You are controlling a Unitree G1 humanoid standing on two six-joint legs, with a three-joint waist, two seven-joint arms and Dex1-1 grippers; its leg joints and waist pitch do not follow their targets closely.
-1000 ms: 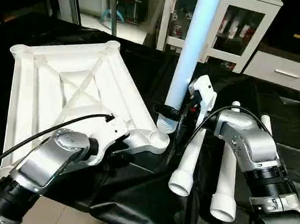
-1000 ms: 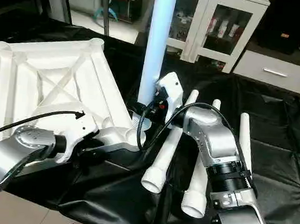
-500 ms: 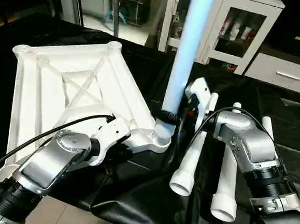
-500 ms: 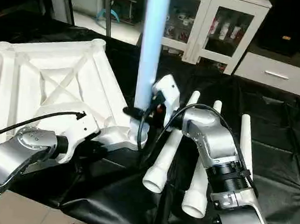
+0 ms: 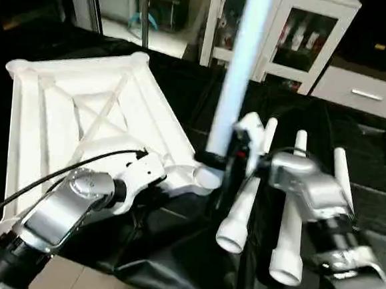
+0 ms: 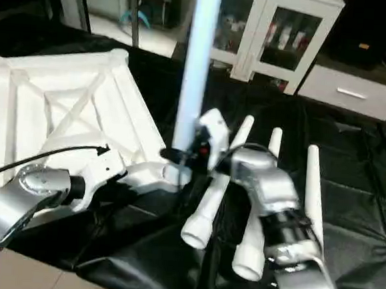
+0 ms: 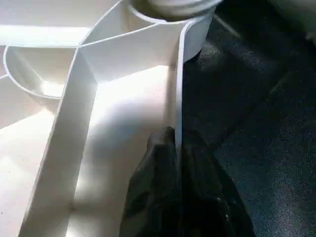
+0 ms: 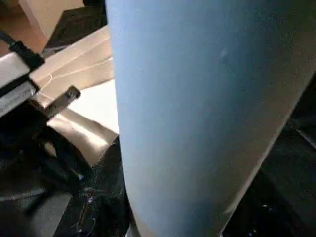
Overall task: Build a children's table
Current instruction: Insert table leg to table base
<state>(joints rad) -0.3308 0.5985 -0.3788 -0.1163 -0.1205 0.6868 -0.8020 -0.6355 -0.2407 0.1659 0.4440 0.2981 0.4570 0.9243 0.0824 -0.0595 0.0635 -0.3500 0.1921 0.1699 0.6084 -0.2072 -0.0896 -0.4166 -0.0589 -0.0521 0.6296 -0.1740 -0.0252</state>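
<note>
White plastic top (image 5: 81, 119) lies ribs-up at the black-draped table's (image 5: 372, 165) left edge. The left tool (image 7: 175, 163) pinches its near rim. The right tool (image 5: 212, 161) clasps one upright leg (image 5: 243, 61) standing in the near corner socket (image 5: 204, 177). Three legs (image 5: 292, 206) lie alongside.

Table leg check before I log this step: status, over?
Left gripper shut on tabletop rim. Right gripper holds upright leg in corner socket. Three legs wait on black cloth. Nothing in the way.

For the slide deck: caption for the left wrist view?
Left gripper shut on the table top's side wall, just below a corner socket.
</note>
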